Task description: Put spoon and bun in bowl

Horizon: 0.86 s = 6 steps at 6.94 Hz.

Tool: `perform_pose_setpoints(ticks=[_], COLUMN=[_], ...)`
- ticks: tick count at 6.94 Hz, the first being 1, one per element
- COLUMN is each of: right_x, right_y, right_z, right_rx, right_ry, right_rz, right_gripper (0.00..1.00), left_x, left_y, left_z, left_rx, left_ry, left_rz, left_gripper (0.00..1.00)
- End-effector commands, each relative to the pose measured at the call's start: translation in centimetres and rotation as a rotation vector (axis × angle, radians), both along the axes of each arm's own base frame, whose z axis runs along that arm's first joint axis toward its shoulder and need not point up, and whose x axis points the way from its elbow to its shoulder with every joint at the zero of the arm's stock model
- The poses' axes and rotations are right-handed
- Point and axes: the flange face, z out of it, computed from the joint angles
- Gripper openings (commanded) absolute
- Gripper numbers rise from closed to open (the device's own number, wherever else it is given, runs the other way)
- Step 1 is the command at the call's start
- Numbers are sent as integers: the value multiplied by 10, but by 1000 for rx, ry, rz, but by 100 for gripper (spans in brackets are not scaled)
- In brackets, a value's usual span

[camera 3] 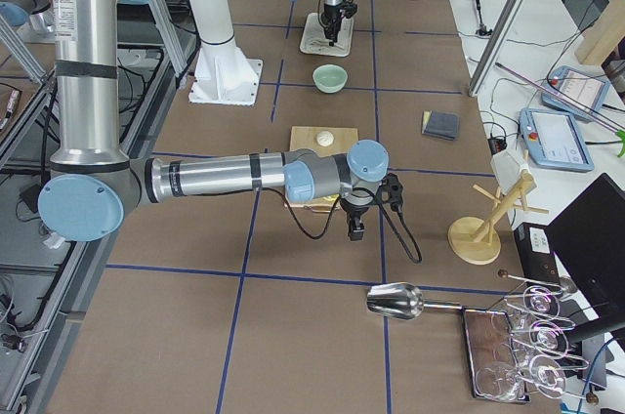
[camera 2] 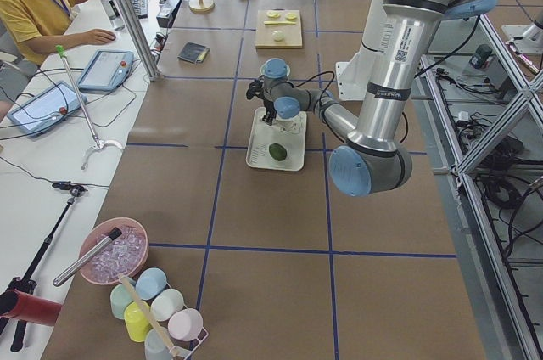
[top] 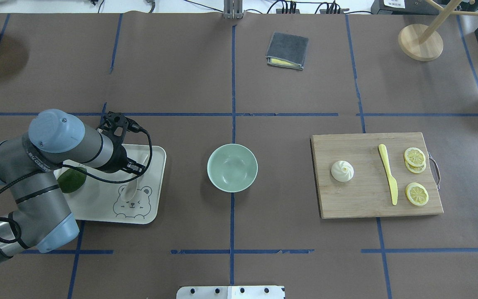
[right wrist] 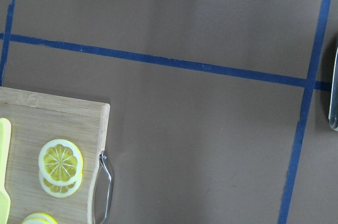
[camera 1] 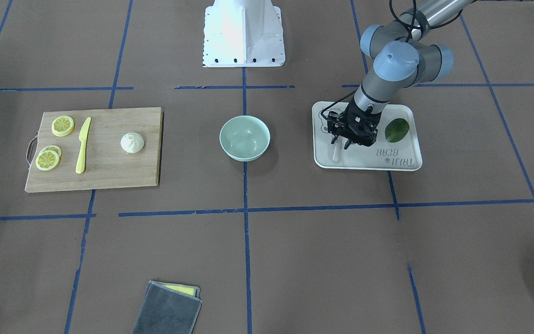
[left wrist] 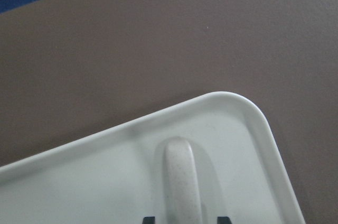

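Observation:
The off-white spoon (camera 1: 336, 153) lies on the cream tray (camera 1: 387, 160), its scoop by the bear print in the overhead view (top: 132, 189). My left gripper (camera 1: 340, 144) is low over it and about half open. Its fingertips (left wrist: 149, 218) stand on either side of the spoon handle (left wrist: 182, 182) without touching it. The mint-green bowl (camera 1: 244, 138) sits empty at the table's middle (top: 232, 167). The cream bun (camera 1: 132, 142) rests on the wooden cutting board (camera 1: 109, 171). My right gripper (camera 3: 354, 230) hangs beyond the board's handle end; I cannot tell whether it is open or shut.
A dark green fruit (camera 1: 397, 130) lies on the tray beside the gripper. A yellow knife (camera 1: 82, 144) and lemon slices (camera 1: 62, 125) share the board. A folded grey cloth (camera 1: 167, 308) lies at the operators' edge. A wooden stand (top: 420, 41) is far right.

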Motion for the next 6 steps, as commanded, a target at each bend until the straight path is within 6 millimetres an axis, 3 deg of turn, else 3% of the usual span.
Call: perform_pose_setpoints(ticks=[1, 3, 6], right_x=[0, 0, 0], right_y=[0, -1, -1], right_z=[-1, -2, -3], right_rx=[-1, 1, 2], right_ry=[0, 0, -2], right_rz=[1, 1, 1], right_gripper=[100, 100, 100], left_x=[2, 8, 28], left_y=[-1, -5, -15], left_z=[-4, -40, -148], left_rx=[-5, -48, -129], left_ry=[-8, -10, 125], left_rz=[0, -26, -122], left_gripper=[0, 0, 0])
